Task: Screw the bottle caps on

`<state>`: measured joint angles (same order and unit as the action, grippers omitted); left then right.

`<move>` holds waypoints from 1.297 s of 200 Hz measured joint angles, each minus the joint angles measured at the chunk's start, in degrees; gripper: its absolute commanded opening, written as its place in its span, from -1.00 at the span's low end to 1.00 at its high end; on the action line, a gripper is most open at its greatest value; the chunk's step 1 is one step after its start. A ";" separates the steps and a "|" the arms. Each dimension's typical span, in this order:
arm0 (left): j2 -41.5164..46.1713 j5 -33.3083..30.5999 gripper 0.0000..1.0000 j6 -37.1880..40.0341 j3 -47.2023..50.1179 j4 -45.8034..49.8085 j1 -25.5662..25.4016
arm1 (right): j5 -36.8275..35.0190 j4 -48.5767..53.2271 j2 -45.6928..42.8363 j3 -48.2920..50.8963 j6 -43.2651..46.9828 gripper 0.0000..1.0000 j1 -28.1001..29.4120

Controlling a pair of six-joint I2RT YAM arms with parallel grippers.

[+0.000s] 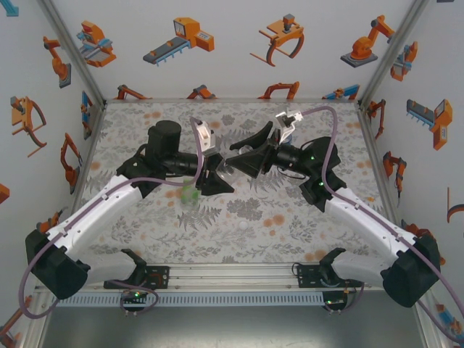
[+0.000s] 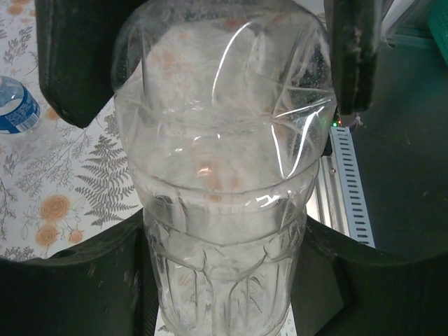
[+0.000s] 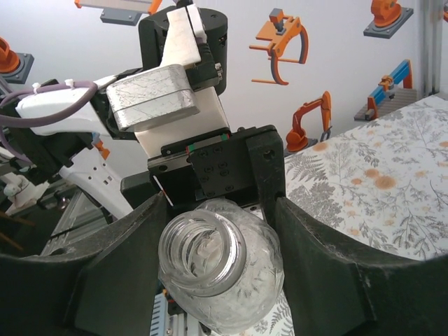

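The plain clear bottle [image 1: 225,174] hangs in mid-air over the middle of the table, lying roughly level. My left gripper [image 1: 213,175] is shut on its ribbed lower body [image 2: 224,280]. My right gripper [image 1: 236,156] meets it from the other side, its fingers [image 3: 315,259] pressed on the shoulder just behind the open, uncapped neck [image 3: 203,252]. The green-tinted bottle [image 1: 190,194] lies on the table below the left gripper. The blue-label bottle [image 2: 15,105] lies on the cloth too. A tiny white cap [image 1: 241,225] sits on the cloth in front.
The floral cloth [image 1: 290,217] covers the table inside white walls printed with orange robots. A metal rail [image 1: 232,274] runs along the near edge between the arm bases. Both arms meet above the table's middle.
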<state>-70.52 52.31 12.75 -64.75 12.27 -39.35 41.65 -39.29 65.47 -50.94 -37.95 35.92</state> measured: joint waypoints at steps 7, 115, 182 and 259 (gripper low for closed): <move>-0.22 0.09 0.17 -0.37 0.00 -0.46 0.00 | -0.22 0.00 0.00 0.00 -0.09 -0.73 -0.11; -2.54 0.24 0.27 -5.07 0.00 -3.72 -0.37 | -2.38 1.55 -1.01 0.37 0.46 -0.96 -0.11; -2.58 -0.79 -0.13 -2.95 -1.53 0.35 -0.85 | -4.87 4.42 -2.21 0.37 1.57 -0.03 -0.11; -2.58 -6.82 -0.56 5.42 -6.73 14.75 2.64 | -13.33 24.02 -8.26 -2.43 13.03 0.19 -0.11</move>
<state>-73.10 45.50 18.17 -71.48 27.03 -36.71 28.32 -15.27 57.21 -53.36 -24.93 35.81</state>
